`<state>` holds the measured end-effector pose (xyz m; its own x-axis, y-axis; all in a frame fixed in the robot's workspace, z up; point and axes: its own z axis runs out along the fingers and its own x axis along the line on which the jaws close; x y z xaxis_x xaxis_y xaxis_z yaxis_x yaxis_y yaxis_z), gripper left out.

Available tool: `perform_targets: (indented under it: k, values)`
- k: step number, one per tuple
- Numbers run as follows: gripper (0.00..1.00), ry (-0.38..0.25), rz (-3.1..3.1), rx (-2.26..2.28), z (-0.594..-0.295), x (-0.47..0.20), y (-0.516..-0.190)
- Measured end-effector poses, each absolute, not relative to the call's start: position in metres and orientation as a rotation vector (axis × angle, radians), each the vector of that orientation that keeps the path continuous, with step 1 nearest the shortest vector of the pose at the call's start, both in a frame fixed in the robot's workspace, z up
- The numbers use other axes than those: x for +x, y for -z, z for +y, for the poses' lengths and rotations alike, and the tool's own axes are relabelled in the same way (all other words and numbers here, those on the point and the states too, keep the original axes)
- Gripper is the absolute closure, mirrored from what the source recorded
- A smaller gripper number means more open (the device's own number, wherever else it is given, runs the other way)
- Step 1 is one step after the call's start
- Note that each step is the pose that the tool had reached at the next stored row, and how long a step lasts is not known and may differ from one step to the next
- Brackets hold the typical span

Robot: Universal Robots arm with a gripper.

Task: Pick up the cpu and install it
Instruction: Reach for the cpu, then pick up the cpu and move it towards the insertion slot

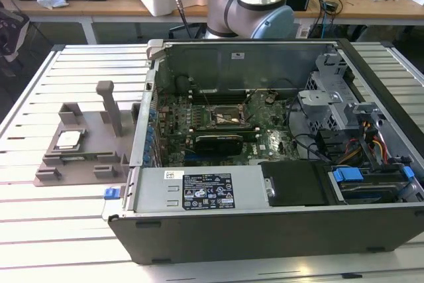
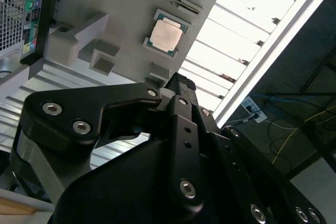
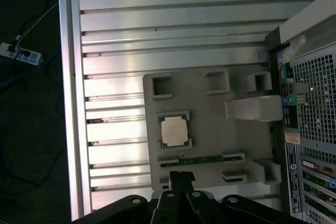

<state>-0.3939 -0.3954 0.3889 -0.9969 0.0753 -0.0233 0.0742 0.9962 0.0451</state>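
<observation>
The cpu, a small square chip with a shiny metal top, lies flat in a recess of the grey holder tray on the slatted table, at the exterior view's left. Both wrist views look down on the cpu from well above. My gripper hangs over the tray's edge, a short way off the chip and apart from it. Its black fingers are shut together with nothing between them. The motherboard socket sits in the middle of the open computer case.
The tray has a tall upright post and several raised blocks around the chip. The case wall stands right beside the tray. Cables, a drive cage and a card crowd the case inside. The arm's base stands behind the case.
</observation>
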Motion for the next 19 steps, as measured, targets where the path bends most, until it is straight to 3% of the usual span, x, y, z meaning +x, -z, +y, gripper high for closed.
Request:
perform_targets:
  k: [11, 19]
  values:
    - [0.89, -0.069, 3.114, 0.117, -0.3954, -0.3944, -0.3889]
    - [0.40, -0.069, 3.114, 0.117, -0.3954, -0.3948, -0.3889]
